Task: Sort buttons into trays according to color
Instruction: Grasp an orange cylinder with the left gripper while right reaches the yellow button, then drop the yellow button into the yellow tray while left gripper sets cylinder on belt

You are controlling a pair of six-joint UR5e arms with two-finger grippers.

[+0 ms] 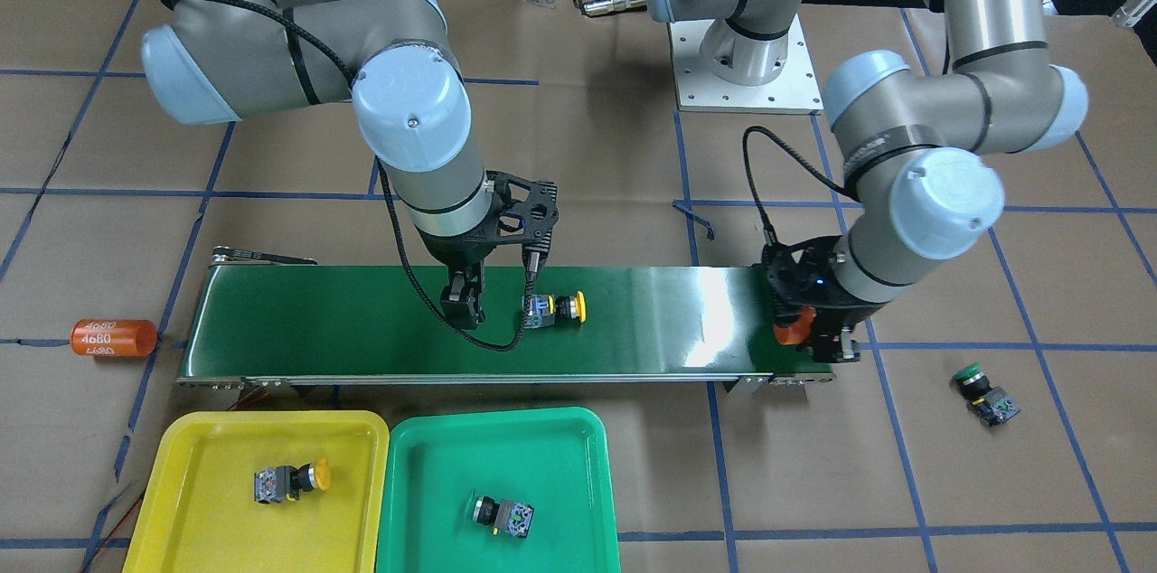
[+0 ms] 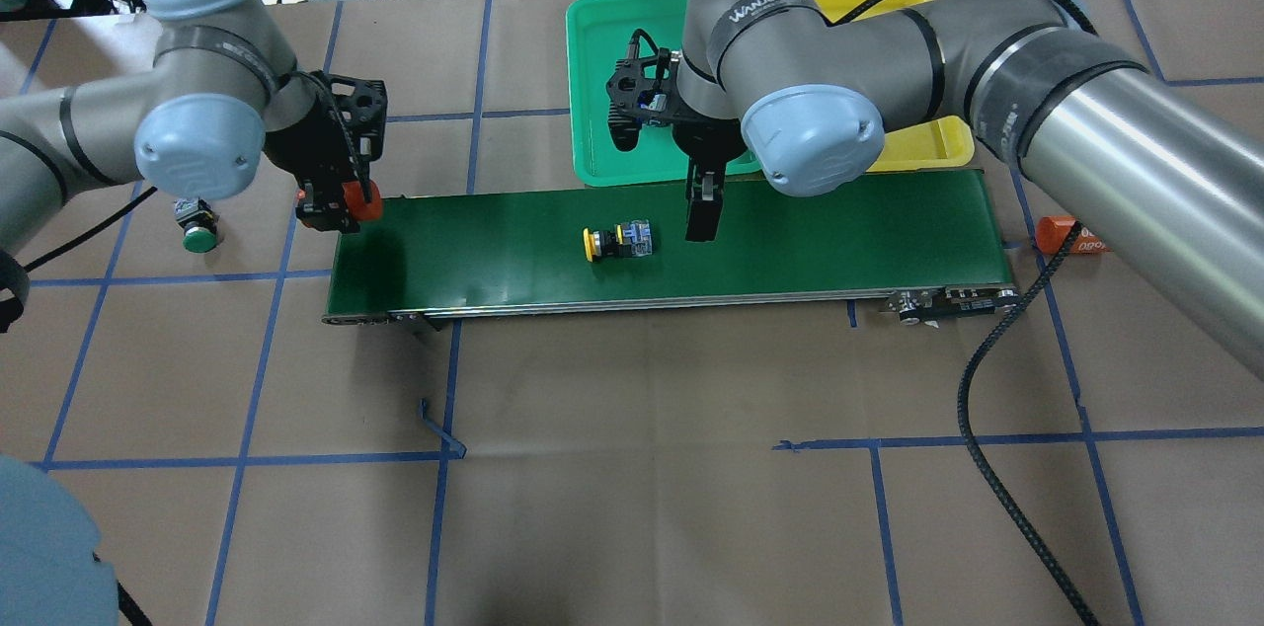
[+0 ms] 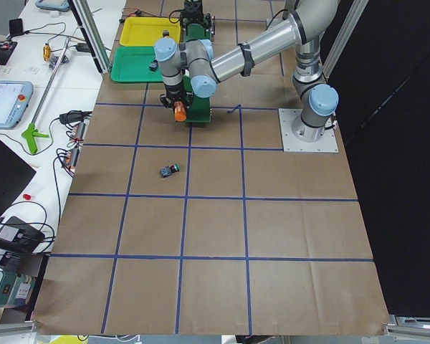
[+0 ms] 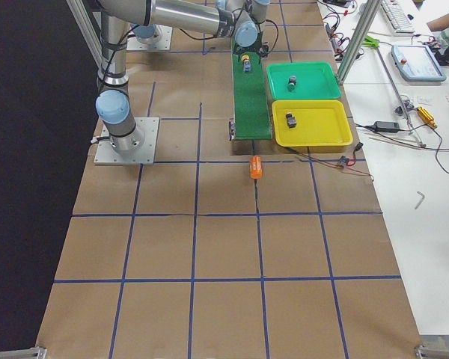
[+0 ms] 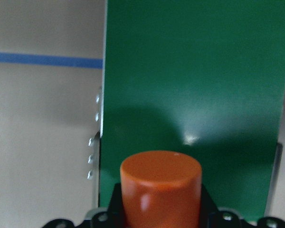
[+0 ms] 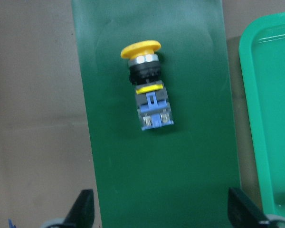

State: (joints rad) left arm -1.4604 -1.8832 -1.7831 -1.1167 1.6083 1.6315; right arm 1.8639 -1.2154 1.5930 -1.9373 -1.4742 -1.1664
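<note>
Right hand [image 2: 703, 211] spread open, hovering just beside yellow button [image 6: 147, 90] lying sideways mid-conveyor belt [image 1: 316, 329] | left hand [image 2: 334, 206] clamped on orange cylinder [image 5: 160, 190] | probably light, rigid, cap slippery; best pinched across blocky body's flat sides

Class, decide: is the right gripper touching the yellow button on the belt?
Apart. Right wrist view: bare belt separates the right gripper from the yellow button.
</note>
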